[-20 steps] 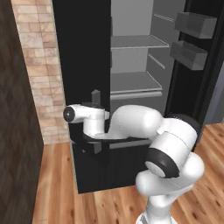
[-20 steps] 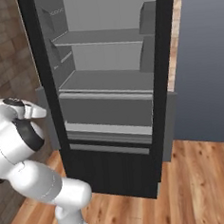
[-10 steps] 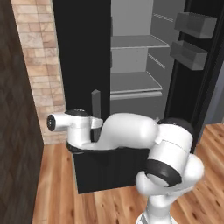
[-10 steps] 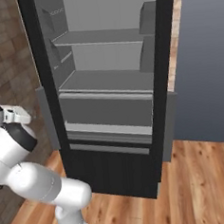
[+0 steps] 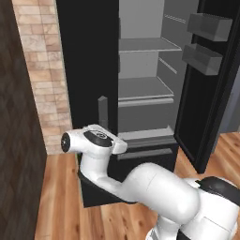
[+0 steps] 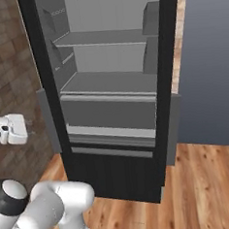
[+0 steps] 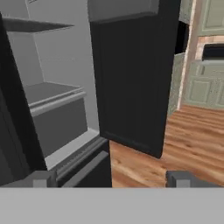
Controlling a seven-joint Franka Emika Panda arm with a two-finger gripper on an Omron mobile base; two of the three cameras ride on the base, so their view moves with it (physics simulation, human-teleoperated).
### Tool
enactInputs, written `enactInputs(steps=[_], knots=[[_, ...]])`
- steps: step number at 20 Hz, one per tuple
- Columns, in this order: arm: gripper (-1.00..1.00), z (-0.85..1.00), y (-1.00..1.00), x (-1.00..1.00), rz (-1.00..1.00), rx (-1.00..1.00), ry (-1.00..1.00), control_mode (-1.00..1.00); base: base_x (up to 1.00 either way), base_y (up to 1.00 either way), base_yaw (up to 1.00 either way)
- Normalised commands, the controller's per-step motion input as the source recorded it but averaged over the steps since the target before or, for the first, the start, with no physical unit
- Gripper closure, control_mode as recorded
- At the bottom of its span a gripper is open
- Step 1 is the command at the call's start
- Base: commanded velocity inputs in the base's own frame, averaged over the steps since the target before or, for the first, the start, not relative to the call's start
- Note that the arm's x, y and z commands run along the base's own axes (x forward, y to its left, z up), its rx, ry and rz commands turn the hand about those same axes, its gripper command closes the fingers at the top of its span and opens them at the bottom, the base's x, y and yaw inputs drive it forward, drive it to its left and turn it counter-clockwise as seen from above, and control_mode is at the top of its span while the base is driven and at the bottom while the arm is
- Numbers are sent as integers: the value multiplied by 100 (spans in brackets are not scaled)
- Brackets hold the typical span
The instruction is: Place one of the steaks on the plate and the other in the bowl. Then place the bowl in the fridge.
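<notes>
Hand (image 7: pixel 111 178) spread wide, nothing between the fingertips (image 7: pixel 43 178), which rise far apart at the bottom of the hand view. Held low, off the front left corner of the fridge (image 5: pixel 89 70), with the white wrist seen against the black left door in the left base view and against the brick wall (image 6: pixel 6 71) in the right base view. Aimed across the fridge's open front: grey interior on the left of the hand view, open black door (image 7: pixel 131 78) straight ahead, wood floor (image 7: pixel 192 140) beyond.

Fridge standing open. Inside: grey shelves (image 5: pixel 140 44), a lower shelf (image 6: pixel 109 83) above a wide grey bottom drawer (image 6: pixel 106 114). Shelves bare in both base views. Door swung out to the right in the left base view, carrying two grey door bins (image 5: pixel 208 26) one above the other. Grey vertical handle (image 5: pixel 102 112) upright just above the wrist in the left base view.

Brick wall running beside the fridge on its left. Pale green cabinets (image 7: pixel 210 83) far off past the door in the hand view, well apart from the hand. A blue-grey wall (image 6: pixel 210 65) to the right of the fridge in the right base view.
</notes>
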Motion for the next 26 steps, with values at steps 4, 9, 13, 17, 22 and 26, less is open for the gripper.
enactInputs(steps=[4,9,13,17,22,26], knots=[[-100,46,-100,-43,0,19,4,-100,0,0,0],[-100,24,-100,-31,10,48,0,-100,0,0,0],[-100,-9,-39,56,30,57,15,-100,0,0,0],[-100,-40,-8,90,17,58,33,-100,0,0,0],[-100,-15,-3,54,-21,68,9,-100,0,0,0],[-100,-42,28,19,-19,41,6,-100,0,0,0]])
